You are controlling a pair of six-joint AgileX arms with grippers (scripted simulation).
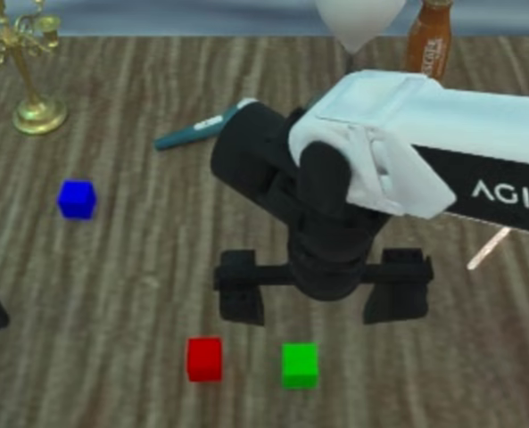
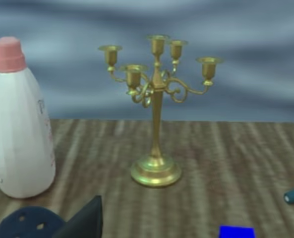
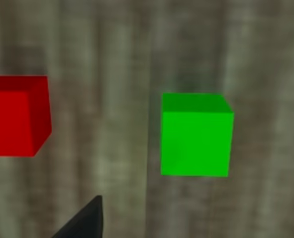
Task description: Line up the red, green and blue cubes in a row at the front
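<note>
The right gripper point(image 1: 322, 308) hangs spread wide and empty above the green cube point(image 1: 300, 365) and red cube point(image 1: 204, 358), near the table's point(image 1: 112, 285) front edge.

A wooden table point(image 1: 139, 267) with a streaky brown grain carries everything. Near its front edge sit a red cube point(image 1: 204, 358) and a green cube point(image 1: 300, 365), side by side but apart. A blue cube point(image 1: 77, 199) rests alone toward the left. At the far left stands a gold candelabra point(image 1: 28, 62), with a teal microphone point(image 1: 197, 127) lying farther right, and a brown bottle point(image 1: 429, 40) at the far right.
</note>
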